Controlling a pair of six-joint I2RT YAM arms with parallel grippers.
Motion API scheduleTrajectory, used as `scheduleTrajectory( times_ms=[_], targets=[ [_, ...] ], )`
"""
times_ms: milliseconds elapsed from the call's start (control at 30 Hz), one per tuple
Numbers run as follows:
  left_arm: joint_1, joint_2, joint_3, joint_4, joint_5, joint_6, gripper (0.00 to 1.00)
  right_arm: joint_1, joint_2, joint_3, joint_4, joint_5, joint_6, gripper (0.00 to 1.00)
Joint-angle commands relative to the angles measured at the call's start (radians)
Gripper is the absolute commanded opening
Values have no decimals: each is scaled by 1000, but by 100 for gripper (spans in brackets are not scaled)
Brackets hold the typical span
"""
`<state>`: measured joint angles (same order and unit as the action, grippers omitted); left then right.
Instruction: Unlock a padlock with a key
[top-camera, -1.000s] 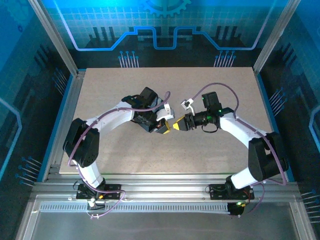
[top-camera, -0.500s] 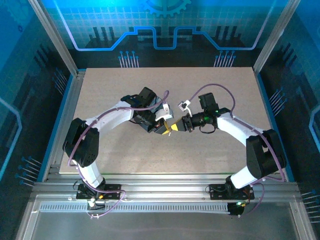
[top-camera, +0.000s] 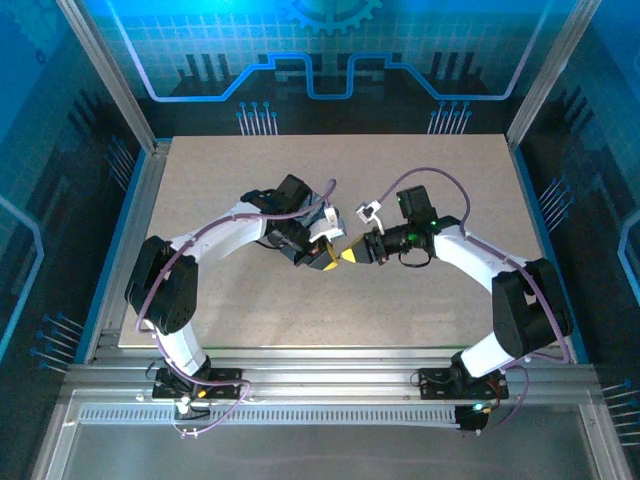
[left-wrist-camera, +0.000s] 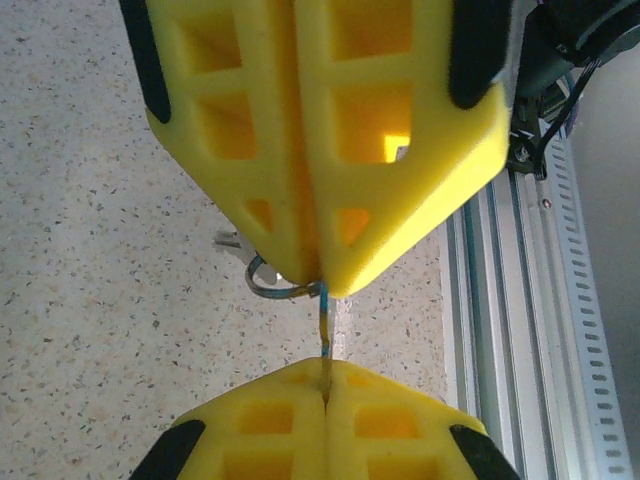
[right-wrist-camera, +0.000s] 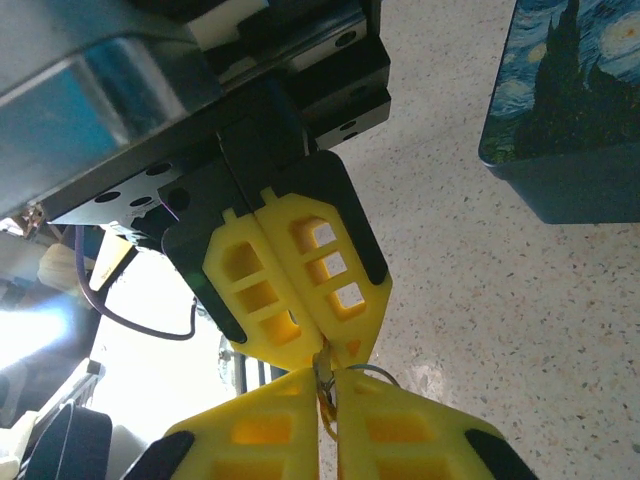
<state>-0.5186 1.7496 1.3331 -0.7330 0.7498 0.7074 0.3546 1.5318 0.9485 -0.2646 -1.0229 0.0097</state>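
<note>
My two yellow-fingered grippers meet tip to tip above the middle of the table. The left gripper (top-camera: 333, 258) (left-wrist-camera: 327, 368) is shut on the key (left-wrist-camera: 325, 325), a thin silvery strip seen edge-on that runs up to the right gripper's tips. The right gripper (top-camera: 350, 255) (right-wrist-camera: 332, 372) is nearly shut at the key ring, a small yellowish key showing in the slit between its fingers. The thin wire key ring loops out beside those tips. Part of the keys on the ring is hidden by the fingers.
A dark blue swirl-painted tin box (right-wrist-camera: 570, 110) stands on the speckled table (top-camera: 420, 310) off to one side of the right gripper. Aluminium frame rails (top-camera: 330, 375) run along the near edge.
The right gripper has nearly closed its jaws at the left gripper's tips. The left gripper has stayed shut and nearly still.
</note>
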Motion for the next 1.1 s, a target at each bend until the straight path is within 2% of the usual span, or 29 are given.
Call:
scheduleTrajectory(
  times_ms=[0,267,433,700,733,867,1000,1033,1067],
  targets=[
    [10,-4,27,18,50,1,0,39,9,13,-30,-48,-16,11],
    [10,-11,19,10,52,9,0,62,47,45,-51,-39,-24,18],
    [10,-11,18,10,56,9,0,64,45,42,-40,-33,-15,14],
    [11,-7,26,21,71,0,0,90,60,61,-46,-27,-12,16],
    [10,-10,25,22,70,1,0,92,64,64,-48,-20,-11,15],
    [11,-16,13,34,67,-7,0,93,72,63,-43,-3,-2,0],
    [13,-24,-5,72,56,-35,0,93,68,54,-44,-17,-3,0],
    [15,-25,-8,78,54,-42,2,92,65,52,-46,-17,-5,0],
    [17,-25,-9,90,44,-56,9,93,65,49,-51,-12,-5,0]
  ],
)
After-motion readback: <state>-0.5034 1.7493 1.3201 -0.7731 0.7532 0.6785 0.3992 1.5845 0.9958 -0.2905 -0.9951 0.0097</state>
